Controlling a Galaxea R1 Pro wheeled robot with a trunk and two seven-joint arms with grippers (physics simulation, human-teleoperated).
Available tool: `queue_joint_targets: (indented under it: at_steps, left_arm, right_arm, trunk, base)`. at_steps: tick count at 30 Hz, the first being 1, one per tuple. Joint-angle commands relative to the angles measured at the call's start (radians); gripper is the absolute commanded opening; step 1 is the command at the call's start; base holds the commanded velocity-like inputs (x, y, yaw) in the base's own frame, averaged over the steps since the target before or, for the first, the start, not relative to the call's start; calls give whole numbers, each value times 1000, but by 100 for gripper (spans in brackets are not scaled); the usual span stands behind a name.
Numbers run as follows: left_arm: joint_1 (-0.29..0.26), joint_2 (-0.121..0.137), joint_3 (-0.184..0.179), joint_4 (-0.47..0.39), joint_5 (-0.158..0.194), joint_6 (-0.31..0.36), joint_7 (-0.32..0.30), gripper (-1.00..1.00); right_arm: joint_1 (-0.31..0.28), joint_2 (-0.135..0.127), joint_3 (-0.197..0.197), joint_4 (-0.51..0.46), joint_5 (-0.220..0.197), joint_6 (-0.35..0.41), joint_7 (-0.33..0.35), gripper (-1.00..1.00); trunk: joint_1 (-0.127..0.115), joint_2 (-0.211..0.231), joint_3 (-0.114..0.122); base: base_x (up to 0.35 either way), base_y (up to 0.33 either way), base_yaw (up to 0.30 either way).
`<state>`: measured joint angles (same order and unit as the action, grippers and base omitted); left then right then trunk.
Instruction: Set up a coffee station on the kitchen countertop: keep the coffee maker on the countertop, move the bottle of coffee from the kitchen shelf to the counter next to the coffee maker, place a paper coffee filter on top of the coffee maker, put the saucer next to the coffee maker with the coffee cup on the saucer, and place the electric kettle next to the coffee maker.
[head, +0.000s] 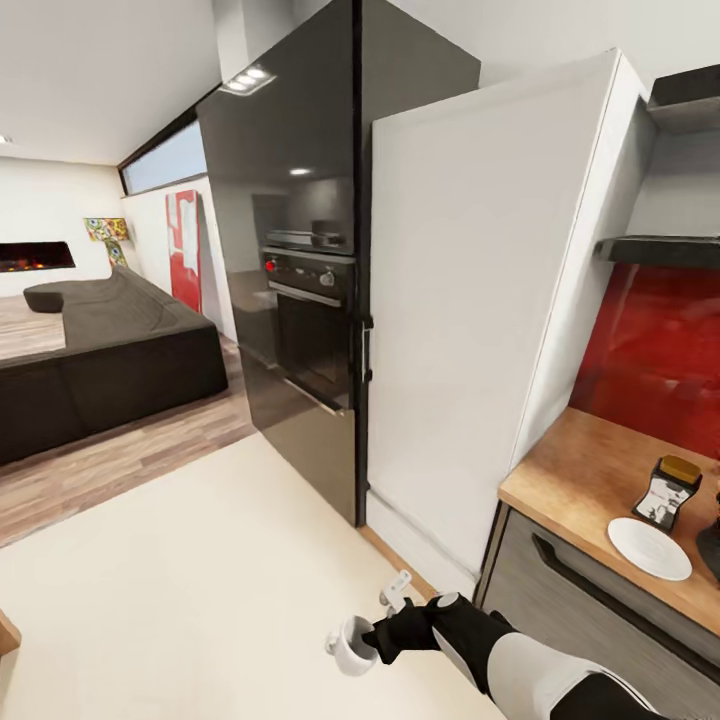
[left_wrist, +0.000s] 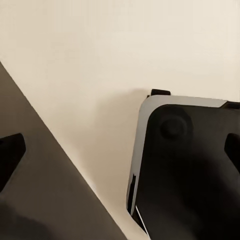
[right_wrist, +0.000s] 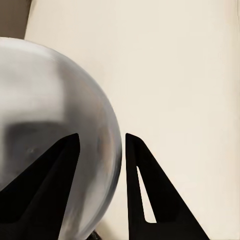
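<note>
Low over the cream floor (head: 200, 580), the right gripper (head: 385, 640) holds the coffee cup (head: 352, 645) out in front of the robot. The right wrist view shows the cup's rounded white wall (right_wrist: 55, 130) pinched between the two black fingers (right_wrist: 145, 190), one finger inside the rim and one outside, so the jaws stand only narrowly apart, closed on the cup wall.

On the right of the head view runs the kitchen countertop (head: 570, 470), its wood-grain top above a grey drawer front (head: 580, 600). On it lies the saucer (head: 650, 548), bare and white, and just behind it stands the bottle of coffee (head: 668, 490) with its gold cap and white label. The kitchen shelf (head: 660, 250) hangs above a red backsplash (head: 660, 350). A tall white panel (head: 470, 300) and a dark cabinet with a built-in oven (head: 310, 320) stand to the left of the counter, with a dark sofa (head: 100, 360) farther off.

The left gripper's dark fingers show at opposite edges of the left wrist view, above the floor and the robot's base (left_wrist: 190, 170); it is wide open.
</note>
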<state>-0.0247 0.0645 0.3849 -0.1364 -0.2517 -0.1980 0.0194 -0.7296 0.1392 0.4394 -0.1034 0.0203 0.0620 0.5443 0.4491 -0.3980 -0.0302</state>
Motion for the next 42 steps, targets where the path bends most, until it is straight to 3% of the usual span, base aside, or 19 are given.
queue_joint_targets:
  at_steps: [1,18,23,26,30,35,42]
  left_arm:
    - [-1,0,6,1,-11,-5,2,100]
    - [-1,0,9,1,-11,-5,2,100]
    - [-1,0,10,1,-11,-5,2,100]
    - [-1,0,11,1,-11,-5,2,100]
    - [-1,0,11,1,-11,-5,2,100]
    - [-1,0,10,1,-11,-5,2,100]
    - [-1,0,10,1,-11,-5,2,100]
  right_arm:
    - [-1,0,-7,4,0,7,4,-100]
    - [6,-1,-8,63,1,5,1,-100]
    - [40,-9,-9,77,4,5,-9,-100]
    - [64,-28,-9,78,4,6,-57,-100]
    - [107,-55,-9,79,4,6,-174,-100]
    - [160,-64,-10,79,4,12,-265,-100]
    - [187,-71,-10,79,3,14,-481,-100]
  trunk:
    - [1,-2,-2]
    - [1,-2,-2]
    - [1,-2,-2]
    - [1,-2,-2]
    - [1,-2,-2]
    - [1,-2,-2]
    - [1,-2,-2]
  base:
    - [201,275,-265]
    - [138,109,-268]
    - [2,1,-268]
    - [0,0,-268]
    - [0,0,-268]
    - [0,0,-268]
    - [0,0,-268]
